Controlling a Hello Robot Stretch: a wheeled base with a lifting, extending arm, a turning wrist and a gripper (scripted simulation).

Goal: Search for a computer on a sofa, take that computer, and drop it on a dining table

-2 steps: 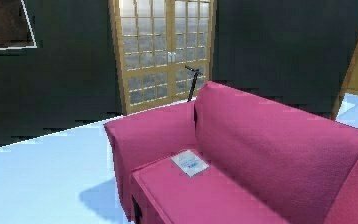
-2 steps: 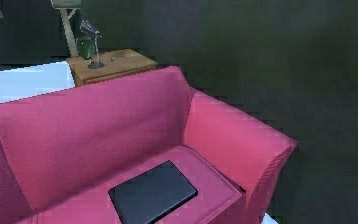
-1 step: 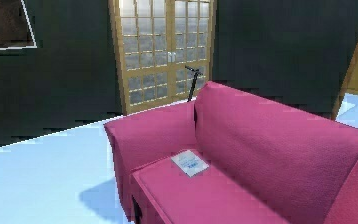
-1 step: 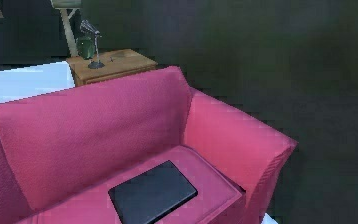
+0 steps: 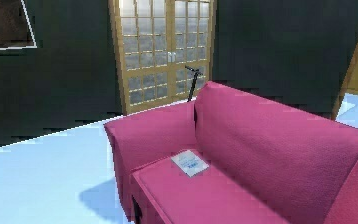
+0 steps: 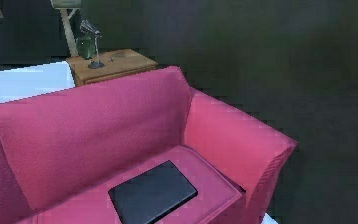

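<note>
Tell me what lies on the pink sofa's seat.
A dark, flat computer lies on the sofa seat in the arm side view; a small pale flat item in the forward view. The cushion beneath each is covered.

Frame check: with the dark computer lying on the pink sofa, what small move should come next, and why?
Probably reach out toward the computer: it lies flat on the sofa seat, near the arm side view's bottom middle, on the reaching side.
</note>
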